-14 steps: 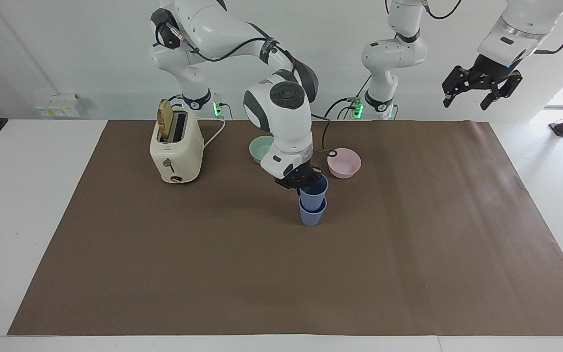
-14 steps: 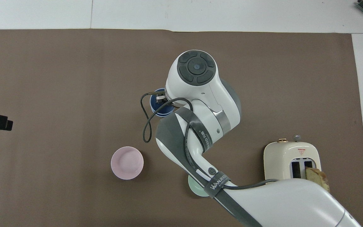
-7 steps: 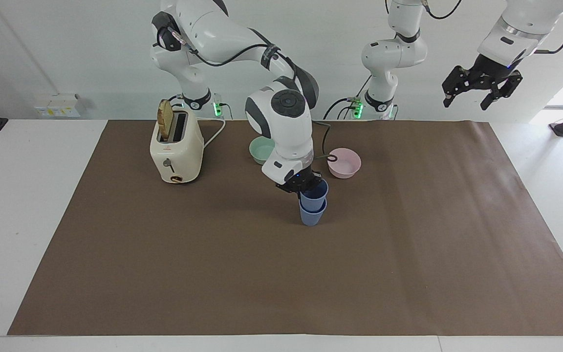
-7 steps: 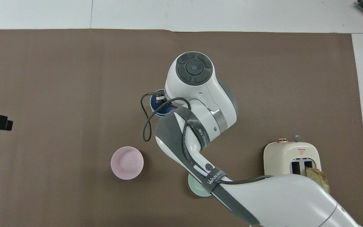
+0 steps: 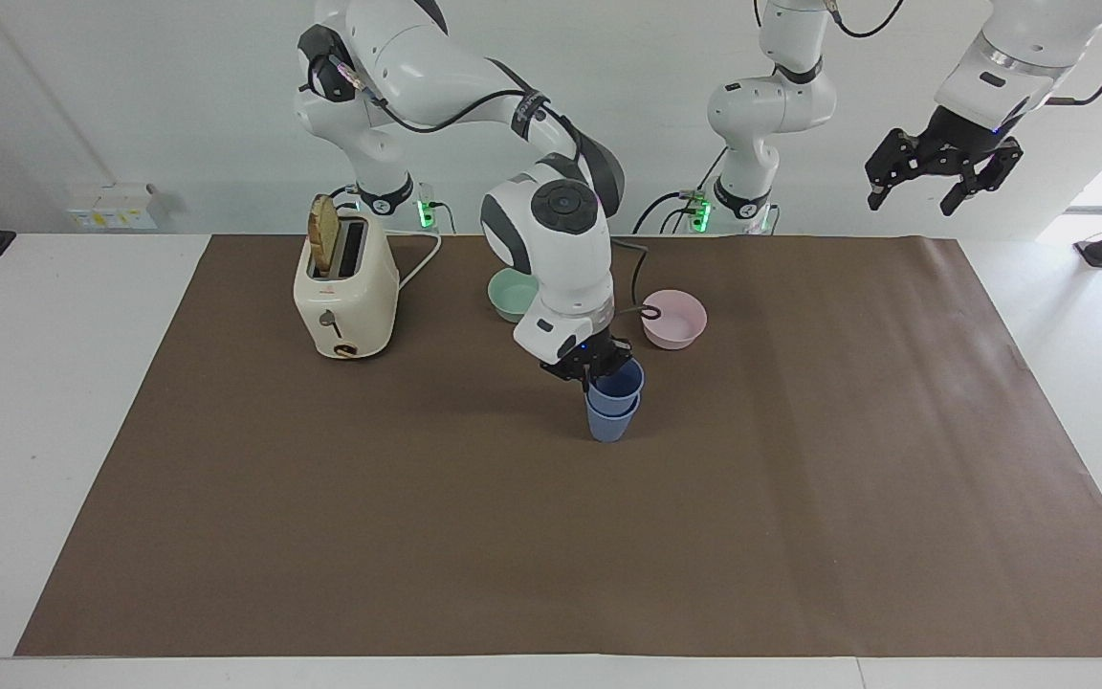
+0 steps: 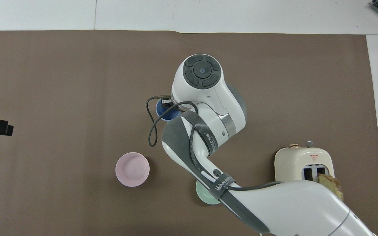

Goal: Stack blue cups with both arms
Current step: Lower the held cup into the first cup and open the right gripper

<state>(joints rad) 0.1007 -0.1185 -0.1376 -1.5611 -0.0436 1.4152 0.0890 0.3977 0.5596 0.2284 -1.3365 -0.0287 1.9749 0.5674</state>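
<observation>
With the blue cups [image 5: 613, 404] nested mid-bench, just farther from the robots than the pink bowl [image 5: 673, 319], the right gripper [image 5: 599, 368] sits at the top rim, its hold impossible to tell, so a snagged lift could topple them, while the left gripper [image 5: 941, 177] waits spread, high over its own end.

Our facing cam: high, across table [image 5: 513, 536], looking back at both arm bases, whole mat visible. Our overhead cam: above robot end, steep down, closer. We see toaster [image 5: 345, 287], both bowls in both.
</observation>
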